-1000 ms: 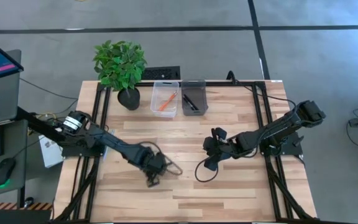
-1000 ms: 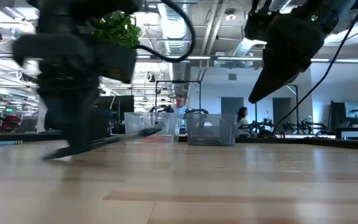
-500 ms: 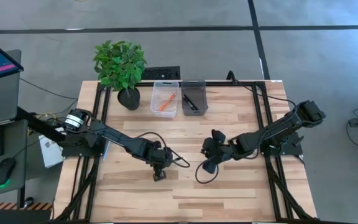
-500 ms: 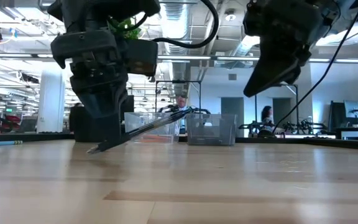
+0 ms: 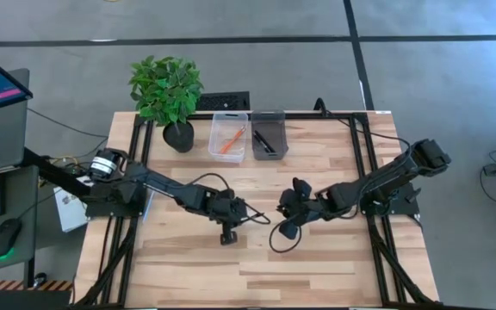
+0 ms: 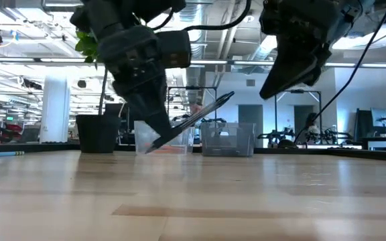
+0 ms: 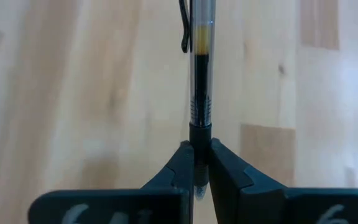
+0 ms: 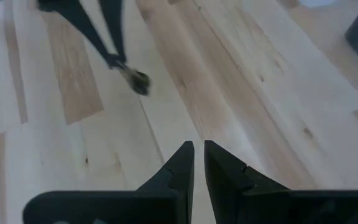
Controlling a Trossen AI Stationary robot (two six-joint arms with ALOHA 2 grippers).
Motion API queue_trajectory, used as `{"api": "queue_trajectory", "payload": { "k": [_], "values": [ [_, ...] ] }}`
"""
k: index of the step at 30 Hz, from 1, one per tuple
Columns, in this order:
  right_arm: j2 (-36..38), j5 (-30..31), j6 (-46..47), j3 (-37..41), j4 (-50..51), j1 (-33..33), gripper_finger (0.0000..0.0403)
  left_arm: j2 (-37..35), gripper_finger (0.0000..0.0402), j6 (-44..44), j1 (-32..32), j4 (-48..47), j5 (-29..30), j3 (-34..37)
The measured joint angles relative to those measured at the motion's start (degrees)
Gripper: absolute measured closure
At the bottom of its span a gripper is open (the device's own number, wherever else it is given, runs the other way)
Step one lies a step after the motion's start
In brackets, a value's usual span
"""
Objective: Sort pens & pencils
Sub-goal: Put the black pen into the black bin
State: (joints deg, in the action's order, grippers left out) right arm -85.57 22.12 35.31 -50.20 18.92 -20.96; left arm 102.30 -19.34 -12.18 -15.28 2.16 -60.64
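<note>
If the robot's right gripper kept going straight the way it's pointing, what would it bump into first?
Probably the bare light wooden table. The right gripper points down at empty planks, with nothing between its fingers. The left gripper with its black pen sits off to one side.

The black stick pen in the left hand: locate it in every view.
High view: black stick pen, mid-table, at the left hand.
Low view: tilted above the tabletop, left of centre.
Left wrist view: centre, pinched between the fingers.
Right wrist view: cannot tell.
Shared landmark: the light wooden table.
</note>
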Motion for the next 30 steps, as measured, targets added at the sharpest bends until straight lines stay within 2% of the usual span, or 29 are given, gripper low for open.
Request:
{"api": "queue_trajectory", "payload": {
  "k": [9,16,19,22,26,30],
  "values": [
    [1.2,0.6,-2.7,-6.7,10.9,0.1,0.0342,-1.3,0.0391,7.1,3.7,3.5,1.8,0.0],
    [6.4,7.7,2.3,-8.3,21.8,-0.6,0.0329,-6.3,0.0391,14.2,6.8,4.6,2.3,0.0],
    [9.4,9.6,2.6,-7.7,23.7,-0.6,0.0292,-8.6,0.0391,17.9,8.5,6.0,2.2,0.0],
    [12.5,11.0,1.7,-6.9,24.6,0.3,0.0234,-10.1,0.0391,20.7,10.4,8.0,0.8,0.0],
    [15.9,14.5,-2.2,-6.2,24.5,2.5,0.0155,-10.6,0.0390,23.1,13.3,13.2,-4.5,0.0],
    [17.5,19.2,-5.3,-6.2,23.4,5.0,0.0109,-10.5,0.0390,23.2,16.3,16.7,-9.5,0.0]
  ]
}}
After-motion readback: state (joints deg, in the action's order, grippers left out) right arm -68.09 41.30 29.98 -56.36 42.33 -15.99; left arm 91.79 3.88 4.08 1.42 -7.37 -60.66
